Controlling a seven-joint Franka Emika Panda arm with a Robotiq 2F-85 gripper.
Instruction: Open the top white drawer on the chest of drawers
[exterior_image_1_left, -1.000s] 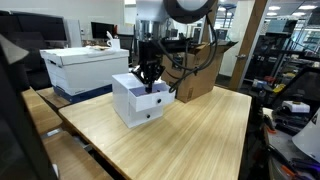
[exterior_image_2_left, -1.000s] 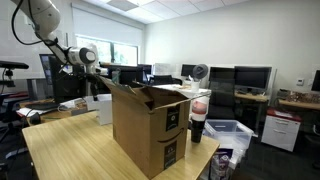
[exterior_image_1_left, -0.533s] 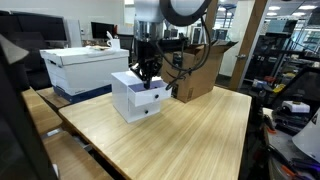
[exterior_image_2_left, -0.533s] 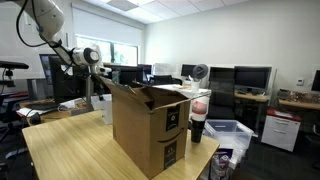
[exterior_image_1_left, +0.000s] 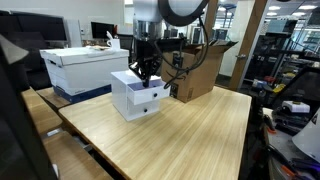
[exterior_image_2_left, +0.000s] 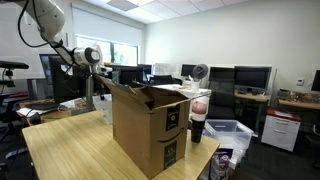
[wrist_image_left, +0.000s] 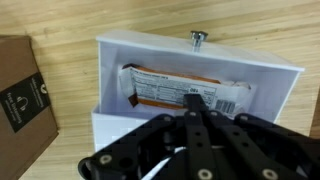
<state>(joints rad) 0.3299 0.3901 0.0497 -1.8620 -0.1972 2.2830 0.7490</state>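
**Wooden office table (exterior_image_1_left: 190, 135): top drawer stands open**

The black Robotiq gripper (wrist_image_left: 198, 104) hangs with its jaws pressed together, holding nothing, over the top white drawer (wrist_image_left: 255, 65). The small dark knob (wrist_image_left: 198, 38) sits just beyond it, and a labelled packet (wrist_image_left: 160, 92) lies inside. The drawer juts from the small white chest of drawers (exterior_image_1_left: 128, 100). Any further pull should run straight and level, so the light chest does not slide.

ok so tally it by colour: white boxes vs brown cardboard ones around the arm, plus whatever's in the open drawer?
White boxes: 2 (chest of drawers, lidded storage box)
Brown boxes: 1 (cardboard box)
Items in the top white drawer: 1 (wrapped packet)
Total: 4
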